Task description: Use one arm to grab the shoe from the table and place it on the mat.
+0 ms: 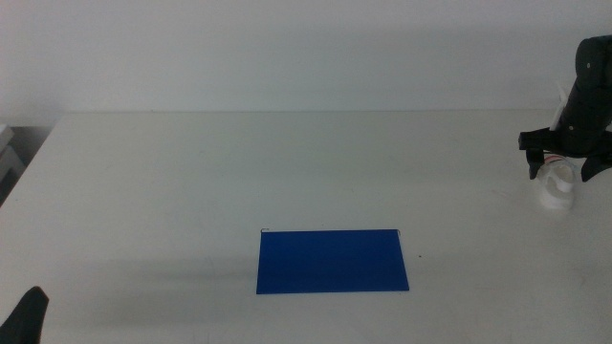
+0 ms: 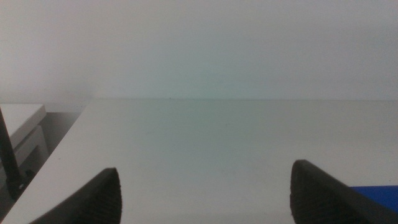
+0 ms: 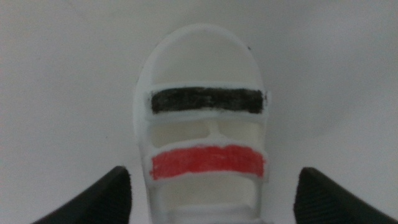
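The right gripper [image 3: 211,193] is closing around the small white strapped shoe [image 3: 202,124] on the white tabletop [image 1: 191,172]. The flat dark blue mat [image 1: 332,260] lies bare, well apart. The left gripper [image 2: 205,196] waits, released.

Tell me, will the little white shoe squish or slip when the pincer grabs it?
Probably neither. The shoe looks moulded and stiff, so it should keep its shape. Its smooth sides might slip slightly between the closing right pincer jaws. Being small and hollow between the straps, it is likely light.
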Robot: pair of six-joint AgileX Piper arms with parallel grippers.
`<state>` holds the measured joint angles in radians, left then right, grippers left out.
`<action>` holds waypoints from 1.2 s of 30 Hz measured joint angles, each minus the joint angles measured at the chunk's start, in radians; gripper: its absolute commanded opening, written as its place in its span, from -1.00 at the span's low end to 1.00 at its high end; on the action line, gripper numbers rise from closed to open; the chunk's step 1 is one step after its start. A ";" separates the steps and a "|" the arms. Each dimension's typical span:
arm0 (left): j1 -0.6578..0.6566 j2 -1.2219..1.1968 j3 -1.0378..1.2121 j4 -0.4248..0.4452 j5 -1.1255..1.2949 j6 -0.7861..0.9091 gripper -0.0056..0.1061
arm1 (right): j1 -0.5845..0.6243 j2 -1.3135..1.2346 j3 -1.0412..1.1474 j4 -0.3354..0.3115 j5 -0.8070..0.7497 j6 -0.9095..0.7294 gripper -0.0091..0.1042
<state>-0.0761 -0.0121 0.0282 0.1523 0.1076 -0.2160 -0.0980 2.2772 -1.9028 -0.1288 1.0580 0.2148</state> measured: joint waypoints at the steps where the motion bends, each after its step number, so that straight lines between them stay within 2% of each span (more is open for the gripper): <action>1: 0.000 0.000 0.000 0.000 0.000 0.000 0.75 | 0.000 0.002 0.000 0.000 -0.002 0.000 0.12; 5: 0.001 0.000 0.000 0.000 0.000 0.000 0.75 | 0.000 0.006 0.000 0.000 -0.004 0.000 -0.77; 6: 0.001 0.000 0.000 0.000 0.000 0.000 0.75 | 0.000 0.005 -0.001 0.000 -0.004 -0.005 -0.91; 13: 0.001 0.000 0.000 0.000 0.000 0.000 0.75 | 0.027 -0.042 -0.001 0.019 0.021 -0.031 -0.91; 19: 0.001 0.000 0.000 0.000 0.000 0.000 0.75 | 0.115 -0.134 -0.001 0.023 0.070 -0.006 -0.91; 36: 0.001 0.000 0.000 0.000 0.000 0.000 0.75 | 0.626 -0.173 -0.001 0.029 0.109 0.112 -0.91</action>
<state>-0.0754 -0.0121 0.0282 0.1523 0.1076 -0.2160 0.5283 2.1044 -1.9037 -0.1003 1.1669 0.3268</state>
